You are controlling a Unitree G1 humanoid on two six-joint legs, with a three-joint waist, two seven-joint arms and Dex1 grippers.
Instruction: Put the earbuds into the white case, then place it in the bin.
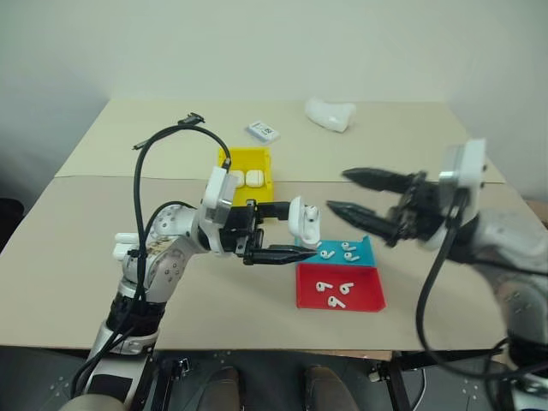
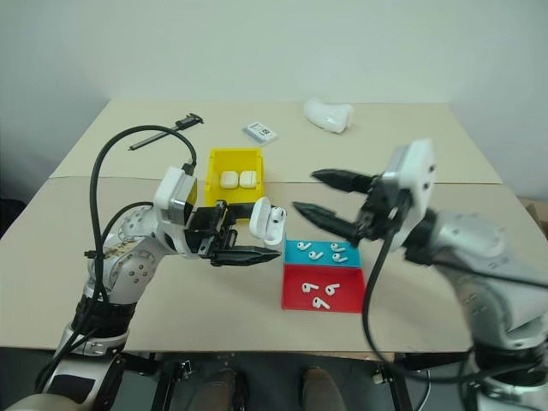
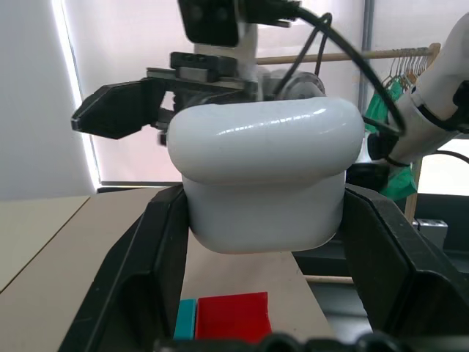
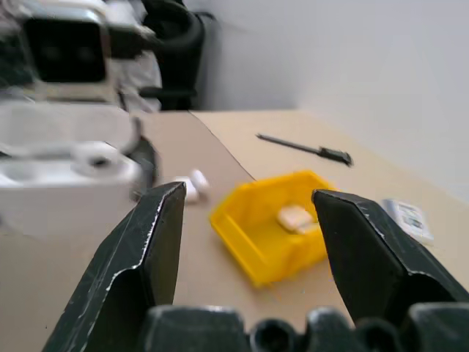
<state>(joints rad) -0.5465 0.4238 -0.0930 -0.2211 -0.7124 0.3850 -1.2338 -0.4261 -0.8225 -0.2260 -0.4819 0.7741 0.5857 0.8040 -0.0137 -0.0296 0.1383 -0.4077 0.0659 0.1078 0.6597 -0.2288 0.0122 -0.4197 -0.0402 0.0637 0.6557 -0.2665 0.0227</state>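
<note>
The left gripper [image 1: 276,233] is clamping a small glossy white earbud case [image 1: 304,219], lid flipped up, above the tan table [image 1: 77,248]; the right gripper [image 1: 353,192] is hovering spread just right.

The two eye views look forward and down from above the near edge of the table [image 1: 86,257], sharing nearly the whole tabletop up to its far edge. The left wrist view sits very close behind the white case [image 3: 264,176], facing level across the table. The right wrist view looks low toward the bin [image 4: 267,235].
</note>
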